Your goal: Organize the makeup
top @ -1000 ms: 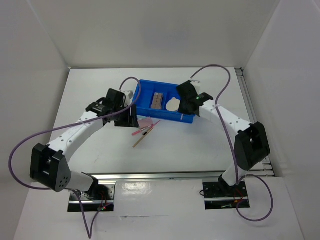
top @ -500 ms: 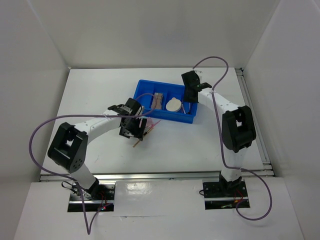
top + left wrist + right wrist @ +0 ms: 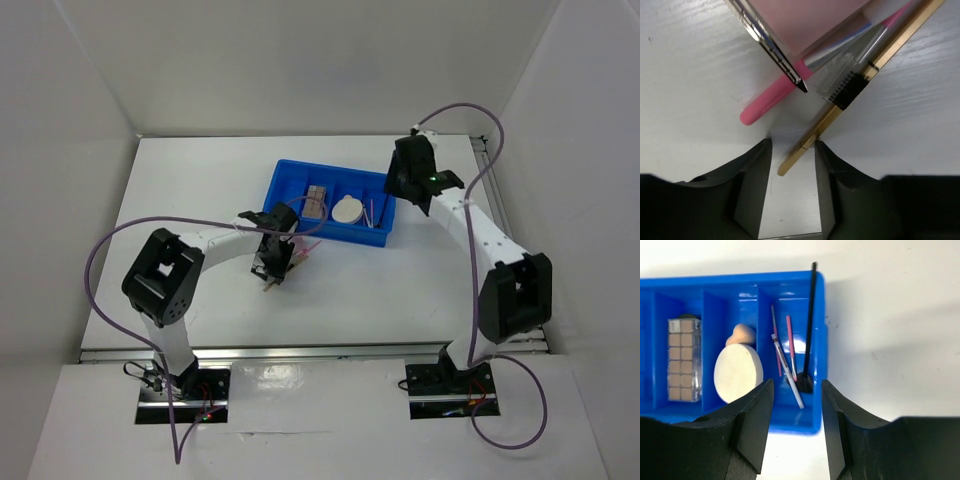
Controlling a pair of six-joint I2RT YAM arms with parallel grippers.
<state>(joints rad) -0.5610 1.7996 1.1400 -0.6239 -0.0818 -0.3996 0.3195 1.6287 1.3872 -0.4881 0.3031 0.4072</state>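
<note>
Here the open left gripper (image 3: 791,150) straddles the near end of the wooden stick (image 3: 900,42), which runs diagonally away rightward.

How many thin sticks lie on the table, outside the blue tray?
4: a pink stick, partly under the pink pad, a wooden stick beside it, a clear stick with a black comb tip, and a slim silver-and-black one. The pad may hide others.

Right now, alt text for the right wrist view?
A blue divided tray seen from above through the open right gripper. Left to right, its compartments hold a palette, a cream round puff with a peach sponge behind it, then thin sticks and a black brush.
</note>
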